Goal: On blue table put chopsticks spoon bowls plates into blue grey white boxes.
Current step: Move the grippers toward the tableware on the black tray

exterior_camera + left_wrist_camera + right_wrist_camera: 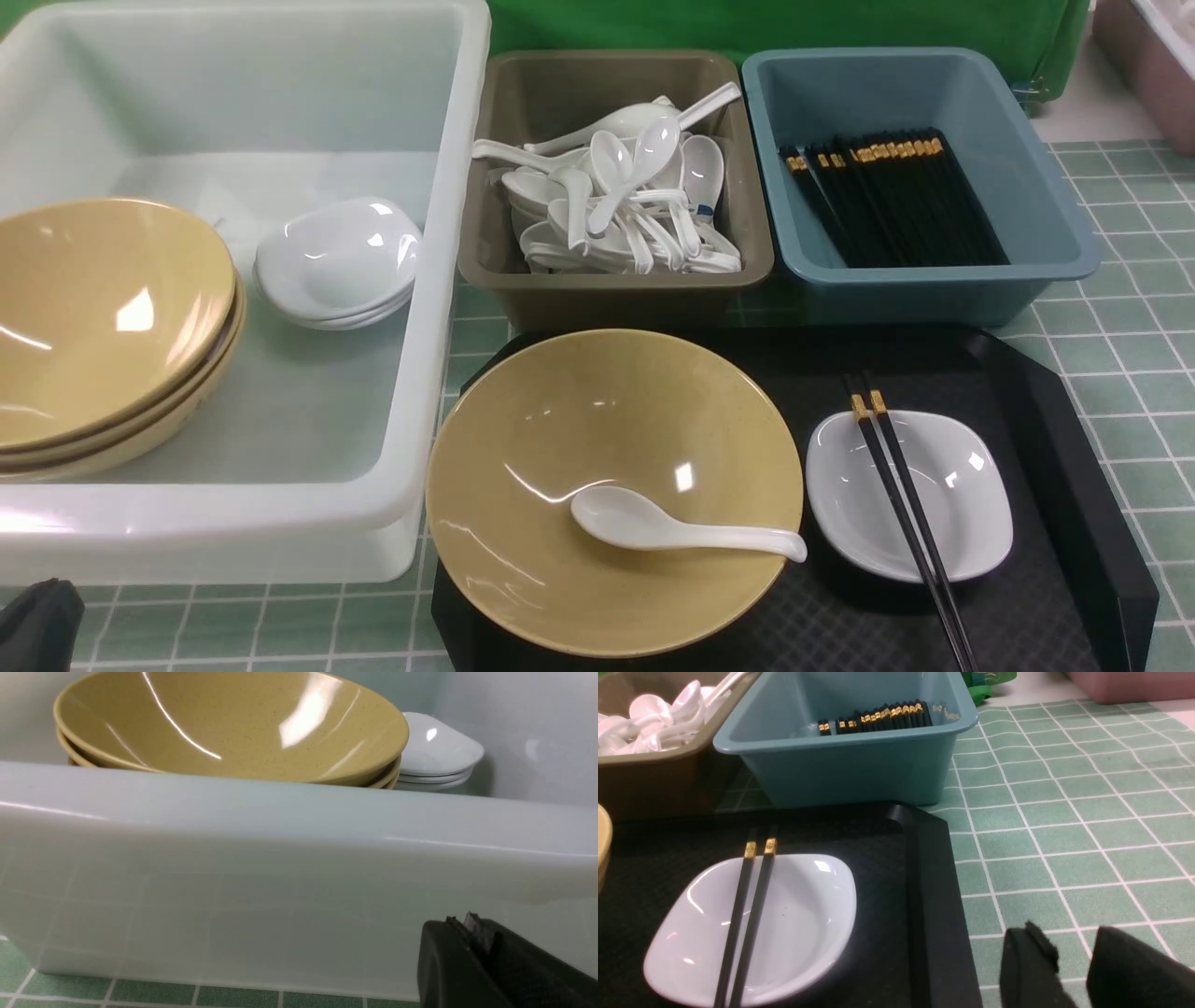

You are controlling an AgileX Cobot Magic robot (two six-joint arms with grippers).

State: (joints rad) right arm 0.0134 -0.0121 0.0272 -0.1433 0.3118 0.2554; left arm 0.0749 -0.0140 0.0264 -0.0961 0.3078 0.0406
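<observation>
On the black tray [1055, 439] a tan bowl [560, 420] holds a white spoon [653, 527]. Beside it a white plate [962, 504] carries two black chopsticks [901, 504], seen in the right wrist view as chopsticks [747, 914] across the plate [798, 924]. The white box [373, 504] holds stacked bowls [103, 317] and plates [336, 257]. The grey box [616, 289] is full of spoons; the blue box [943, 280] holds chopsticks. My left gripper [467, 921] is shut and empty, just outside the white box's near wall [280, 896]. My right gripper [1069, 935] is open over the blue table [1087, 835], right of the tray.
A pinkish bin [1153, 56] stands at the far right corner, beyond green cloth [775, 23]. The tray's raised rim [934, 896] lies between my right gripper and the plate.
</observation>
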